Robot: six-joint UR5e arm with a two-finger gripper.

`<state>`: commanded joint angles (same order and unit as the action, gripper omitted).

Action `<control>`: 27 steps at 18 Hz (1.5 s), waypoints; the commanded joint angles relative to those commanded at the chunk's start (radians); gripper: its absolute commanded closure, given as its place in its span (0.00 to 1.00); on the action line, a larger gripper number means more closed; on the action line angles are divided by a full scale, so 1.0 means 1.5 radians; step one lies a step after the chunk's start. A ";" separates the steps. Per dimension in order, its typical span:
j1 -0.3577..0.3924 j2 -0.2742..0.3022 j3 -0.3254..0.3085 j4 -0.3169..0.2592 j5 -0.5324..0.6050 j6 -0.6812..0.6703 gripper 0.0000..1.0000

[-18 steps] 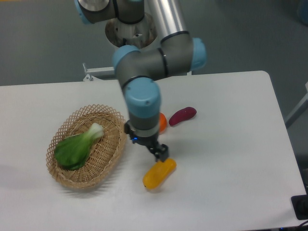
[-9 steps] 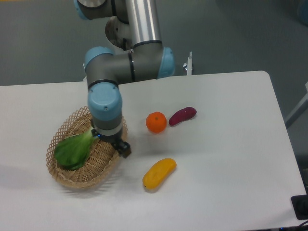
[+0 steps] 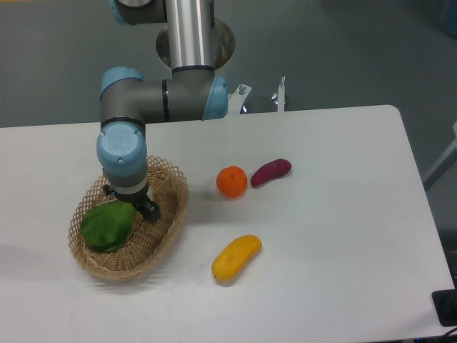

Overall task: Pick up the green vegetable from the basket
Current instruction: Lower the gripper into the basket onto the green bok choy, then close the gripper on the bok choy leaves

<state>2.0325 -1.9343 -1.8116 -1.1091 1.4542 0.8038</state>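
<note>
Now, starting at the left, the basket (image 3: 168, 214) sits toward nine o'clock on the white table (image 3: 335, 236), and the green vegetable (image 3: 107, 227) lies inside it, leaves filling the left half of the weave. Its pale stalk end is hidden under the arm's wrist. The gripper (image 3: 141, 209) hangs over the basket at about one o'clock from the leaves, down among the upper wall of wicker. Only one dark finger shows clearly below the grey and blue wrist, so I cannot tell how far the jaws stand apart, nor whether they touch the vegetable (the wrist blocks that spot).

Further right, an orange (image 3: 232, 181) rests near the table's middle, with a purple sweet potato (image 3: 270, 171) just beside it at two o'clock. A yellow mango (image 3: 236, 257) lies at four o'clock from the basket, well apart from it. None of these matter to the job.

By my reading, the step in hand is the approach over the stalk end; nothing has been lifted, since the vegetable lies flat in the basket. The next move likely calls for the jaws to straddle the stalk, close on it firmly, then rise straight up so the leaves clear the lattice rim without dragging the light basket along.
</note>
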 joint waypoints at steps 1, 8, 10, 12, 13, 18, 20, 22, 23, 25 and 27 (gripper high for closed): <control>0.000 -0.003 -0.005 0.001 0.002 -0.001 0.00; -0.013 -0.029 -0.011 0.052 0.005 -0.057 0.00; -0.016 -0.034 -0.011 0.058 0.007 -0.076 0.18; -0.018 -0.034 -0.010 0.060 0.008 -0.090 0.41; -0.018 -0.034 -0.010 0.060 0.008 -0.095 0.54; -0.019 -0.010 -0.004 0.054 0.009 -0.103 0.90; -0.017 -0.001 -0.001 0.052 0.008 -0.103 0.91; -0.011 0.010 0.001 0.051 0.005 -0.102 0.91; -0.007 0.017 0.002 0.050 0.002 -0.101 0.91; 0.013 0.032 0.003 0.048 0.001 -0.099 0.91; 0.034 0.046 0.009 0.046 0.000 -0.097 0.91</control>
<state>2.0830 -1.8654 -1.7979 -1.0400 1.4542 0.6581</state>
